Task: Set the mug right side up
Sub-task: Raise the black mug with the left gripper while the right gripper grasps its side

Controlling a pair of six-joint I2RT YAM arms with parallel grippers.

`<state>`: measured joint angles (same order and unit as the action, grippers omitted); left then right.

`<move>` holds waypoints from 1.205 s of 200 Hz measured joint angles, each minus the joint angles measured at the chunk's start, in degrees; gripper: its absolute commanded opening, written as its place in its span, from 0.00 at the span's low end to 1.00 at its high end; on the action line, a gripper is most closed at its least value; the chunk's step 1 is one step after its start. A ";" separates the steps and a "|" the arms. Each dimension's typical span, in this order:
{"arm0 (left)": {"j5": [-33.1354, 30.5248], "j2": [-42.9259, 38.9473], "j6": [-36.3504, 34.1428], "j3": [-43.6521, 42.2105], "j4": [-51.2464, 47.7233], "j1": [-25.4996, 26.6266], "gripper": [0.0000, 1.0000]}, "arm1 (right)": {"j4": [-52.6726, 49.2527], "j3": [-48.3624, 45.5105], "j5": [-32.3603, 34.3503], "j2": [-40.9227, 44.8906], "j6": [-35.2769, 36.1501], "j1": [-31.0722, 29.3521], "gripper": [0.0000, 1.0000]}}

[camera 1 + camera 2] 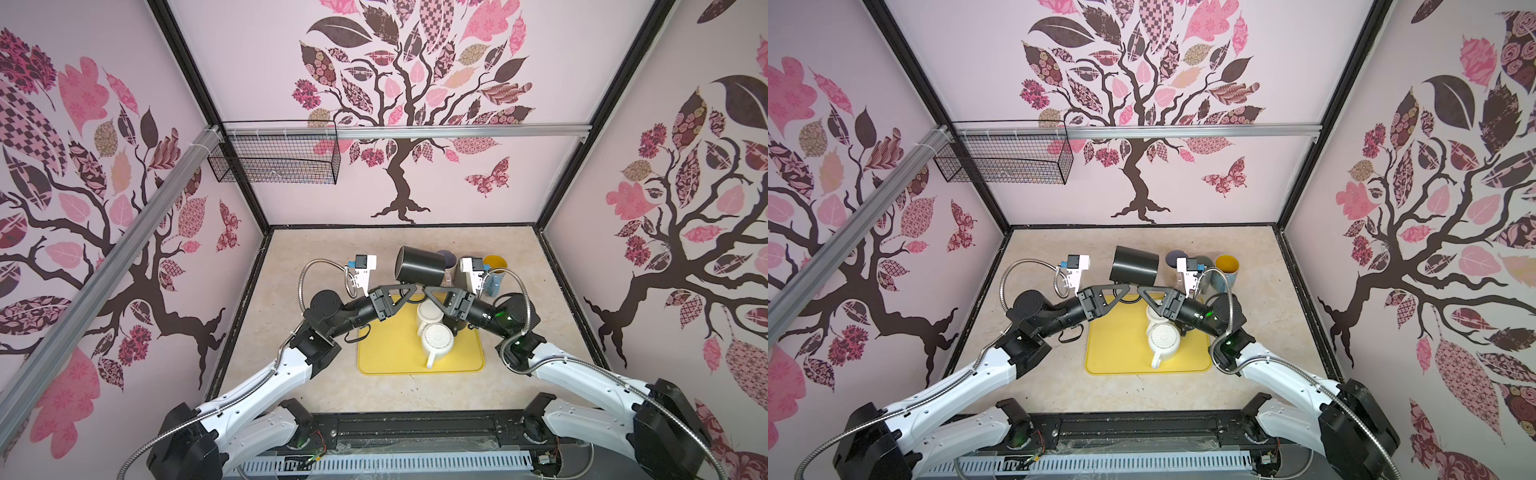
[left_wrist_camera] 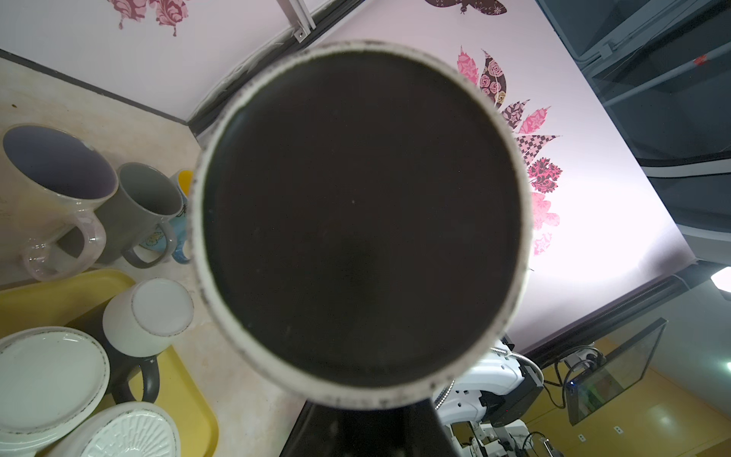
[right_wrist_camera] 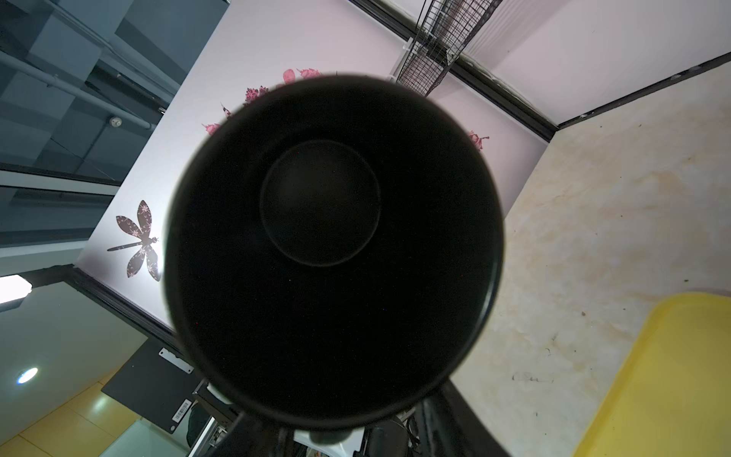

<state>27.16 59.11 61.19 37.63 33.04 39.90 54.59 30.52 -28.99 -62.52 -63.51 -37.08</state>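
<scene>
The black mug [image 1: 419,264] [image 1: 1133,264] hangs on its side in the air above the far edge of the yellow tray. My left gripper [image 1: 413,287] [image 1: 1127,286] is shut on its underside, where the handle is hidden. The left wrist view is filled by the mug's base [image 2: 360,217], ringed in pale bare clay, above a dark finger [image 2: 364,431]. My right gripper [image 1: 428,289] [image 1: 1140,289] meets the left one tip to tip under the mug. The right wrist view looks straight into the mug's mouth [image 3: 332,253]; the jaws stand apart below the rim, with two fingers [image 3: 447,411] showing.
On the yellow tray [image 1: 386,353] stand two white mugs upside down [image 1: 436,340] [image 1: 430,313], with a dark mug under my right arm. Three upright mugs stand at the back right, one of them blue with a yellow inside [image 1: 494,266]. A wire basket [image 1: 274,162] hangs on the back wall.
</scene>
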 measured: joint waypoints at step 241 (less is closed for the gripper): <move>-5.18 3.52 2.01 -4.00 11.30 1.79 0.00 | 7.32 1.73 3.15 -6.64 -5.64 -1.46 0.00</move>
<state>21.98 62.63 63.20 33.63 44.34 41.69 61.91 32.25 -25.85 -69.17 -69.14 -38.54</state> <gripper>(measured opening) 0.175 0.103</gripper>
